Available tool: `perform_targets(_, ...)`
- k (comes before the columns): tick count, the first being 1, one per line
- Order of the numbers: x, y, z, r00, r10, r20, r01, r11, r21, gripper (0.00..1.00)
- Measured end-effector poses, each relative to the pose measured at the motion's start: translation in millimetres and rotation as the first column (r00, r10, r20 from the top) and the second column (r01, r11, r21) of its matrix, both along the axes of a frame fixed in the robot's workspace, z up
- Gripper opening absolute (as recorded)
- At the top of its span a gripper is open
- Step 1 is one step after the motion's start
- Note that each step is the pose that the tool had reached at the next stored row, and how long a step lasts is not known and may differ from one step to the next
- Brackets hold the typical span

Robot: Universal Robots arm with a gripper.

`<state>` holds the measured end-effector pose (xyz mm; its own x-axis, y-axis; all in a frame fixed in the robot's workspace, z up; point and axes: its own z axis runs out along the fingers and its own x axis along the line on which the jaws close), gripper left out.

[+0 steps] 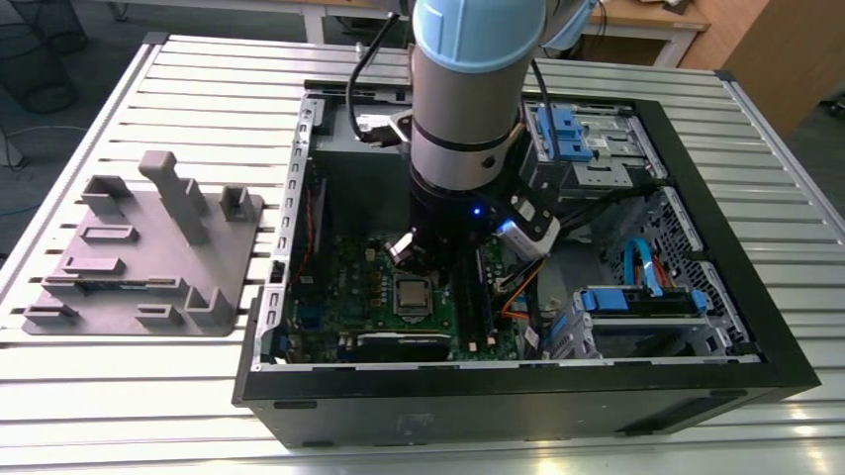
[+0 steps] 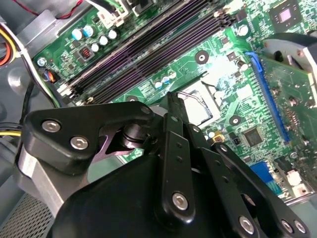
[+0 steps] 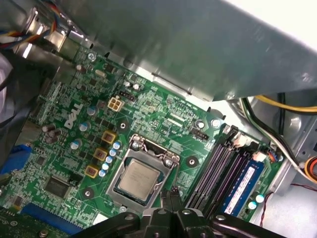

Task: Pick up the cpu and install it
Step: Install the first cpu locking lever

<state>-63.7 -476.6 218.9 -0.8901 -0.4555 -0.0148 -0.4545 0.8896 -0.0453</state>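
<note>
A: Silver-topped cpu (image 3: 138,179) sits flat in the motherboard (image 3: 74,148) socket frame (image 3: 143,148), inside the open computer case (image 1: 739,297) on the bench (image 1: 198,69).
B: Gripper (image 3: 171,194) hovers just beside the socket; fingers (image 3: 167,199) together, holding nothing.

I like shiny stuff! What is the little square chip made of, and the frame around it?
The cpu looks like brushed metal on top: dull silver-grey with soft reflections. The socket frame around it looks like bare steel, brighter and glinting along its edges. Both are guesses from their shine.
</note>
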Motion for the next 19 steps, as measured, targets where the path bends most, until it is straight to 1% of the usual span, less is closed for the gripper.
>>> perform_targets(2, 0.0, -2.2, -1.2, 1.0000, -0.001, 0.0000, 0.001, 1.0000, -0.0001, 0.11)
perform_targets(5, -0.1, -4.3, -2.7, 1.0000, -0.001, 0.0000, 0.001, 1.0000, 0.0000, 0.11)
perform_targets(12, -1.5, -4.6, -5.2, 1.0000, -0.002, -0.0001, 0.002, 1.0000, -0.0001, 0.11)
perform_targets(19, -1.8, -4.6, -10.8, 1.0000, -0.002, -0.0001, 0.002, 1.0000, -0.0001, 0.11)
